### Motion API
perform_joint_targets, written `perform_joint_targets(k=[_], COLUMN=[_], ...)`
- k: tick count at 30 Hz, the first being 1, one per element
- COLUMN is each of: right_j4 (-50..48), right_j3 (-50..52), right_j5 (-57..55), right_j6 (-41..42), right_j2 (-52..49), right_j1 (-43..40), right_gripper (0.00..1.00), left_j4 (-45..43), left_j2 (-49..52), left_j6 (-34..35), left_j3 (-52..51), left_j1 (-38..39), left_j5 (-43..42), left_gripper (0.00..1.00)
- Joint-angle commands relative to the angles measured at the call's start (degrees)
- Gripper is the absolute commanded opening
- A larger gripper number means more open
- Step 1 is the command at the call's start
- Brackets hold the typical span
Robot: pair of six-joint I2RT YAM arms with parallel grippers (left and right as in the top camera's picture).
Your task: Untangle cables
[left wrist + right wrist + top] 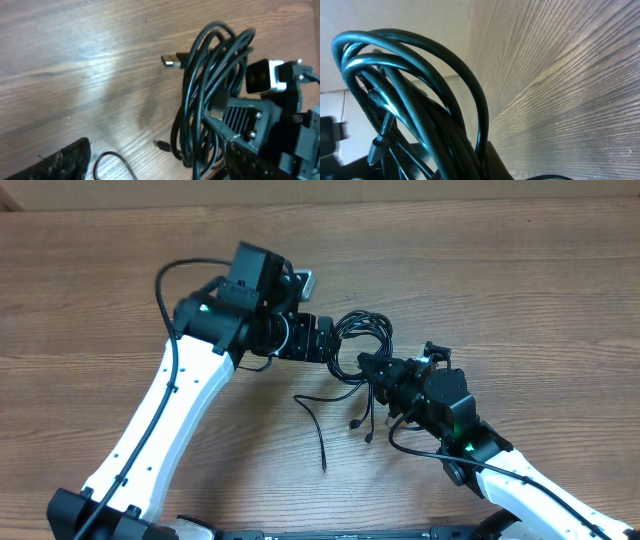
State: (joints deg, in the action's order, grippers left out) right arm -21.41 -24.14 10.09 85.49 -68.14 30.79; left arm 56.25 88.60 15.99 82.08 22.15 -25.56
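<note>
The cables [362,332] are thin black cords coiled in one tangled bundle of loops between the two grippers. Loose ends with small plugs [324,464] trail toward the table's front. My left gripper [334,343] is open, and the bundle's loops [207,90] stand between its wide-spread fingers [150,167], close to the right finger. A USB plug [171,61] sticks out of the bundle. My right gripper [373,368] is shut on the lower part of the bundle. In the right wrist view the cables [420,100] fill the left half, pressed against one finger [492,160].
The wooden table [520,270] carries only the cables and both arms. A single thin cord loop [112,162] lies on the wood near my left finger. The right gripper's body [260,120] sits close against the bundle in the left wrist view.
</note>
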Motion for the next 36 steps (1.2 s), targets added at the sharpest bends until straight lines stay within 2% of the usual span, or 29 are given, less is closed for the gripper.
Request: perform_joint_targets(k=[1, 5, 6, 8, 11, 16, 18, 21, 23, 30, 36], right_j4=[-0.74, -0.74, -0.74, -0.74, -0.74, -0.72, -0.61, -0.35, 0.24, 5.27, -1.62], right_j3=[0.07, 0.07, 0.07, 0.07, 0.07, 0.07, 0.07, 0.07, 0.07, 0.07, 0.07], right_j5=[0.0, 0.02, 0.04, 0.09, 0.52, 2.47, 3.34, 4.35, 5.53, 15.13, 28.15], right_j6=[1.73, 1.7, 1.7, 1.7, 1.73, 1.68, 1.51, 1.46, -0.17, -15.72, -25.88], right_j2=[0.42, 0.42, 0.42, 0.42, 0.42, 0.42, 0.42, 0.42, 0.42, 0.42, 0.42], right_j1=[-0.04, -0.04, -0.04, -0.04, -0.04, -0.04, -0.04, -0.04, -0.04, -0.04, -0.04], right_gripper=[0.04, 0.04, 0.04, 0.04, 0.04, 0.04, 0.04, 0.04, 0.06, 0.04, 0.04], left_j4=[-3.52, -9.79, -11.02, -12.81, -14.86, -20.04, -22.1, -22.71, -22.62, -22.62, -21.77], left_j2=[-1.11, -1.11, -1.09, -1.09, -0.98, -0.96, -0.96, -0.96, -0.96, -0.98, -0.96], left_j6=[0.72, 0.72, 0.76, 0.76, 0.85, 3.65, 5.16, 5.33, 3.1, 1.57, 1.42], left_j3=[-4.42, -8.61, -9.57, -11.34, -13.77, -16.11, -16.22, -16.22, -16.22, -16.2, -16.2], left_j1=[0.42, 0.42, 0.42, 0.42, 0.42, 0.37, 0.37, 0.35, -0.13, -7.13, -12.57], left_j5=[-7.5, -13.33, -13.62, -13.22, -13.27, -13.29, -13.51, -13.2, -12.52, -12.22, -13.51], left_gripper=[0.83, 0.79, 0.72, 0.51, 0.43, 0.19, 0.05, 0.04, 0.04, 0.04, 0.04])
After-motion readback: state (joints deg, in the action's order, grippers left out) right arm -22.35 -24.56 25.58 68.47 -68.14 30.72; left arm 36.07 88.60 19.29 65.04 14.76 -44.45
